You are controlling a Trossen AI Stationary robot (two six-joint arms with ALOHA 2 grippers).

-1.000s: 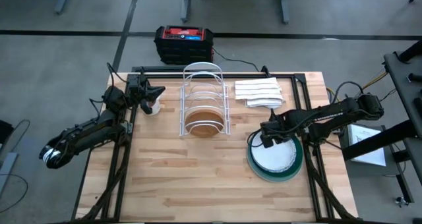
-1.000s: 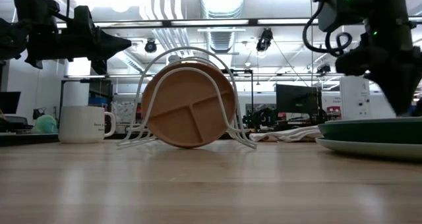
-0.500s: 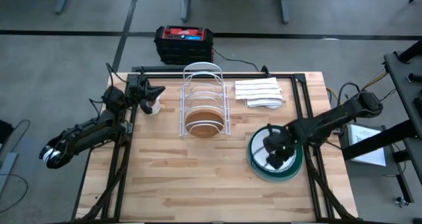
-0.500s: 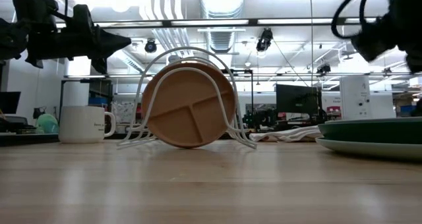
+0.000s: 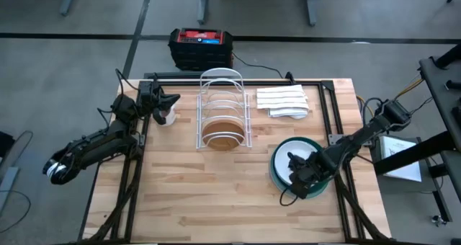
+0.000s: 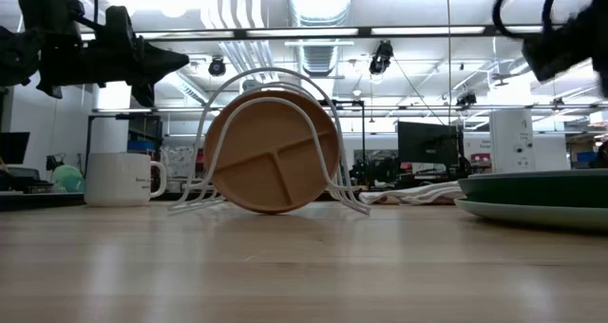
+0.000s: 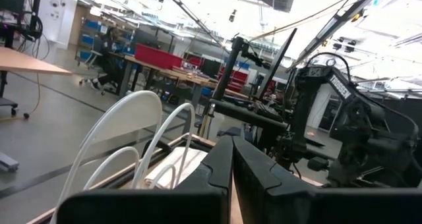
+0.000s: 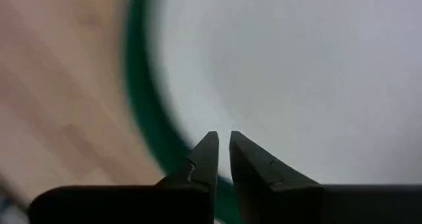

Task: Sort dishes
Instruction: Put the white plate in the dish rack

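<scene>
At four o'clock on the table [image 5: 216, 202]: right gripper [image 5: 297, 179] low over the dark green plate [image 5: 276, 177], jaws a sliver apart, holding nothing (white plate [image 5: 302, 153] stacked inside). At ten o'clock: left gripper [image 5: 171, 99], jaws closed, empty.

Right tool [image 5: 297, 174] over plate stack [image 5: 314, 148] on tabletop [image 5: 216, 194]; rack [image 5: 223, 109] with plate [image 5: 222, 133] to its left, cloths [image 5: 283, 101] beyond.
</scene>
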